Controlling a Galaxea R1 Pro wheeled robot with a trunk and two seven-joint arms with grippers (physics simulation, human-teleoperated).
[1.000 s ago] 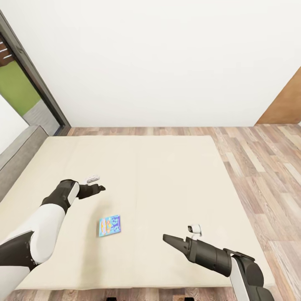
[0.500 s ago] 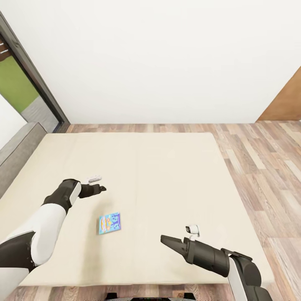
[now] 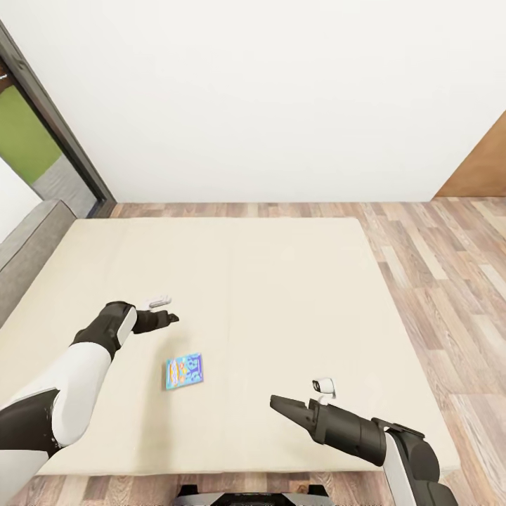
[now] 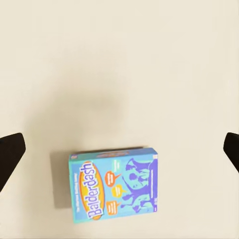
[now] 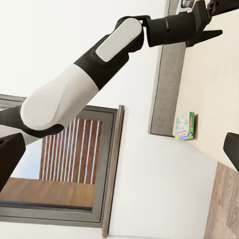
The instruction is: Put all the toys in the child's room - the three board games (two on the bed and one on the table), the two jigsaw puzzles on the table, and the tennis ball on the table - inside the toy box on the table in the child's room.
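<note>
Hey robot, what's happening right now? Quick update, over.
Both grippers open, empty. Left gripper above the bed. Blue board game flat on it, beside left gripper. Path clear.

A blue board game printed "Balderdash" lies flat on the cream bed. Two dark fingertips of the left gripper stand wide apart above it, touching nothing.

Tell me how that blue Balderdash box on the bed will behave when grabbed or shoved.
The Balderdash box looks like a rigid, flat carton, so it probably stays stiff and won't roll. Lying flat on the bed, it likely slides rather than tips. Its low profile may make edge pinching awkward for the left gripper.
</note>
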